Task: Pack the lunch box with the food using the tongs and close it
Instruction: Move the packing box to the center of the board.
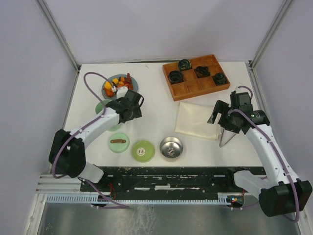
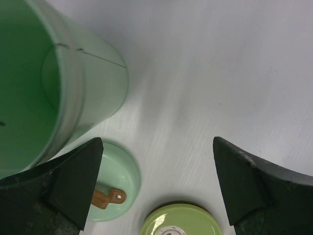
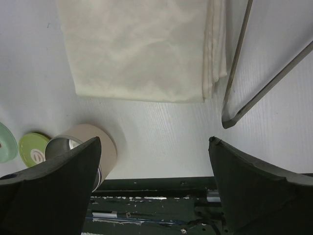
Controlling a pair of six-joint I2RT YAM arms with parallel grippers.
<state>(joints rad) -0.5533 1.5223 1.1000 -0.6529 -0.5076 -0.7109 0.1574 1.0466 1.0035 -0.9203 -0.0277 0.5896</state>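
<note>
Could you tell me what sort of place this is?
Probably a robotics lab test cell, not a kitchen: a white table boxed in by plain panels on metal framing, with a left arm and right arm bolted at its near edge.

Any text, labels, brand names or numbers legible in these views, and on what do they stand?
No text can be read in any view.
Lime-green lid: a pale round mark at its centre, too small and blurred to read.
</note>
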